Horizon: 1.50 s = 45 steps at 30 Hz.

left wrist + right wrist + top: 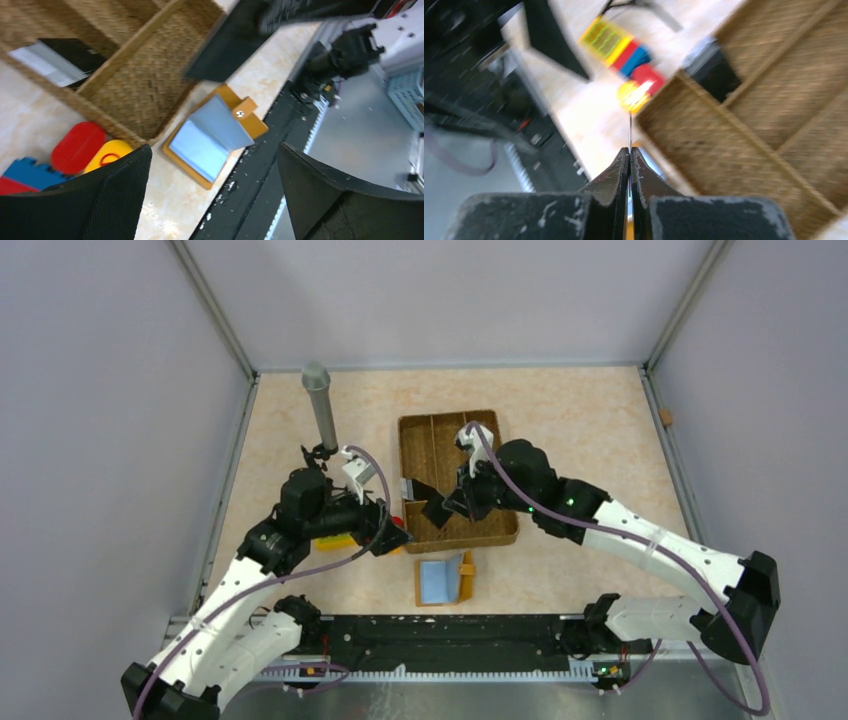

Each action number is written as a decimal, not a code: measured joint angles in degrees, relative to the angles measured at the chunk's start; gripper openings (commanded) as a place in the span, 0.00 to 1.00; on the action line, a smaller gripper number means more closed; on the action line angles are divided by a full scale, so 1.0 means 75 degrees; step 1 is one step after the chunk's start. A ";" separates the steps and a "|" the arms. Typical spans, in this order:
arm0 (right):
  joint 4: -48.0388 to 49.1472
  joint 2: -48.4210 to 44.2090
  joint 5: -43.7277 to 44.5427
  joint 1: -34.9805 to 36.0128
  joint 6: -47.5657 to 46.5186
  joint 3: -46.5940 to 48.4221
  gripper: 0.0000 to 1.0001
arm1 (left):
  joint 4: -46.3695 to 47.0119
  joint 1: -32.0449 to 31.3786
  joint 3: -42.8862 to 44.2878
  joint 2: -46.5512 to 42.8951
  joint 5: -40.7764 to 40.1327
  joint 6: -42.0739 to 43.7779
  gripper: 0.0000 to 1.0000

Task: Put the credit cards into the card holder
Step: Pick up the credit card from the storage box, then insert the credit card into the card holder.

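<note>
Card (225,50) pinched by R gripper (629,150); L gripper (212,147) spread wide; card holder (437,580) open.

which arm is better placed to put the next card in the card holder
Right. The right claw is shut on a dark card above the near edge of the tray, close to the open card holder. The left claw is open and holds nothing.

Right wrist view is pretty smeared, so the card (629,131) in the right gripper (629,161) is just an edge-on sliver, and in the left wrist view the toy blocks (75,149) at 8 o'clock sit half behind the left gripper (213,146).
</note>
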 measured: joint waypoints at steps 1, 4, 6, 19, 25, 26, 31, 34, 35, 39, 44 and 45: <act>-0.0055 -0.0137 -0.0632 0.0000 -0.0093 -0.0149 0.00 | 0.0076 -0.0064 -0.0006 0.0035 0.0192 -0.0023 0.93; -0.0131 -0.0364 -0.2133 0.0009 -0.0204 -0.0484 0.00 | 0.0280 -0.0338 -0.0015 0.0268 0.0647 -0.0038 0.85; -0.0128 -0.0396 -0.3127 0.0006 -0.0175 -0.0670 0.00 | 0.0329 -0.0624 -0.0015 0.0487 0.0903 -0.0061 0.72; 0.0420 -0.0391 -0.4832 0.0006 0.0050 -0.0953 0.18 | 0.0731 -0.1626 -0.0061 0.1011 0.2445 -0.0507 0.00; 0.0522 -0.0414 -0.4220 0.0006 0.0370 -0.1017 0.76 | 0.1064 -0.1751 -0.0259 0.0766 0.2328 -0.1032 0.00; 0.0644 -0.0478 -0.4039 0.0006 0.0469 -0.1119 0.77 | 0.1282 -0.1754 -0.0423 0.0574 0.2177 -0.1236 0.00; 0.1620 -0.1309 -0.3220 0.0006 0.1253 -0.2264 0.68 | 0.2990 -0.1754 -0.1731 -0.0813 0.1396 -0.2576 0.00; 0.2594 -0.1556 -0.3092 0.0006 0.1909 -0.2940 0.62 | 0.3660 -0.1754 -0.2145 -0.1198 0.1032 -0.3159 0.00; 0.2906 -0.1565 -0.3089 0.0006 0.2101 -0.3115 0.61 | 0.3838 -0.1754 -0.2212 -0.1230 0.0944 -0.3311 0.00; 0.4197 -0.1556 -0.3066 0.0032 0.2891 -0.3797 0.50 | 0.4497 -0.1757 -0.2454 -0.1291 0.0650 -0.3864 0.00; 0.5333 -0.1384 -0.2964 0.0224 0.3491 -0.3963 0.28 | 0.4978 -0.1757 -0.2897 -0.1612 0.0224 -0.4371 0.00; 0.5563 -0.1352 -0.2958 0.0262 0.3567 -0.3990 0.21 | 0.5021 -0.1757 -0.2932 -0.1652 0.0172 -0.4418 0.00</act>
